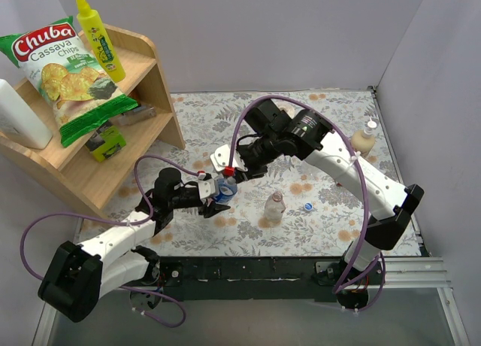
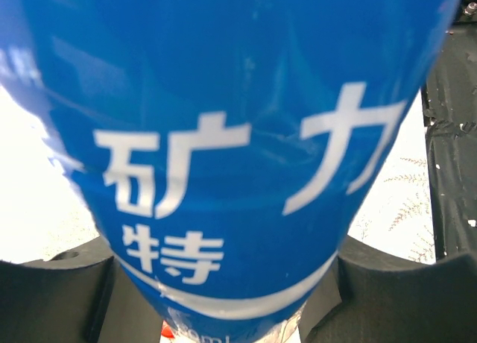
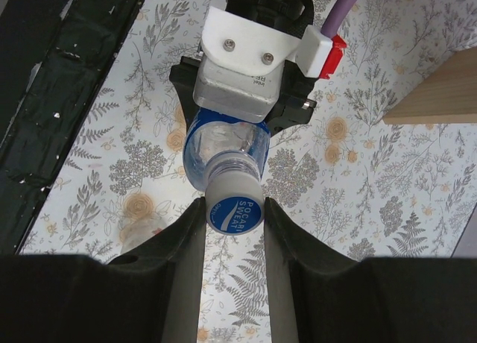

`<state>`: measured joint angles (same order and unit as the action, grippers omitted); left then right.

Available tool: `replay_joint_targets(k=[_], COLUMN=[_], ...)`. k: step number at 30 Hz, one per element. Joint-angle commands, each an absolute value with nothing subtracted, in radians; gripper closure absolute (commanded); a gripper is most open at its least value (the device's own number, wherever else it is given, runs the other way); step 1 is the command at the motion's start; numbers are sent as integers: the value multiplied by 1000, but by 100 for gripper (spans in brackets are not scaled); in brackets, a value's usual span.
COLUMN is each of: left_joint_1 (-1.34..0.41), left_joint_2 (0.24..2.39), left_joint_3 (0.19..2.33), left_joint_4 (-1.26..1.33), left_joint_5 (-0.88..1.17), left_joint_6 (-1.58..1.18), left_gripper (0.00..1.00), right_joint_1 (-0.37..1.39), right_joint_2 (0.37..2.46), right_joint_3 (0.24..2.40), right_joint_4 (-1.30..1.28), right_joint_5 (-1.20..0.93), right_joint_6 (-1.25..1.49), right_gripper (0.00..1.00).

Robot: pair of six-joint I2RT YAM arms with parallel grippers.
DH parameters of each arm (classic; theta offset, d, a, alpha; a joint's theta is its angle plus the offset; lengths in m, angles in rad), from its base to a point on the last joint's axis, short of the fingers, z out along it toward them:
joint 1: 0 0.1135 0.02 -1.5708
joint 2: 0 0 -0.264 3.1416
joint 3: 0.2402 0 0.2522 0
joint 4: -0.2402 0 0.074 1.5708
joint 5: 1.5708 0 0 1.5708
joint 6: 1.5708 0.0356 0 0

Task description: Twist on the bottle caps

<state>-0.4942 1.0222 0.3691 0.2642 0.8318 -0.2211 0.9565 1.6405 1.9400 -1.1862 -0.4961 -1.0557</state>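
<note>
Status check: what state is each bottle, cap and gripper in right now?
left gripper: shut on blue-label bottle.
right gripper: shut on Pocari cap.
blue-label bottle: held tilted, capped.
Pocari cap: on bottle neck, tightness unclear.
clear bottle: upright on table, seemingly uncapped.
loose blue cap: lying on table.
beige bottle: upright, top unclear.

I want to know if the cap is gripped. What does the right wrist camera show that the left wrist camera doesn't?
Only the right wrist view: the cap on top of the bottle, pinched between the right gripper's fingers, and the left gripper seen from outside, clamped round the bottle's body. Only the left wrist view: the bottle's blue label with white characters, close up, filling most of the frame. Both: the same bottle in the left gripper, and patches of the flowered table.
</note>
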Motion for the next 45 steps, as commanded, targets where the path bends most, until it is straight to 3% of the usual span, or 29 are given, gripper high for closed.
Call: replay_joint_targets(k=[1,32,45], left_joint_1=[-500,-502,-503], left_joint_2=[1015,1052,1054], left_joint_3=[411,410,423], left_joint_4=[351,347,307], left_joint_5=[861,876,873], left_joint_6=[-224,-146,-112], left_gripper=[100,100,100], right_joint_1=[953,988,999], right_joint_2=[1660,1657,1601], right_joint_3=[1945,1931,1829], right_joint_4=[-1270,-1259,-1126], right_joint_5=[-465,-414,-321], right_joint_6=[-1086,-1204,-1229], right_gripper=[78,77,76])
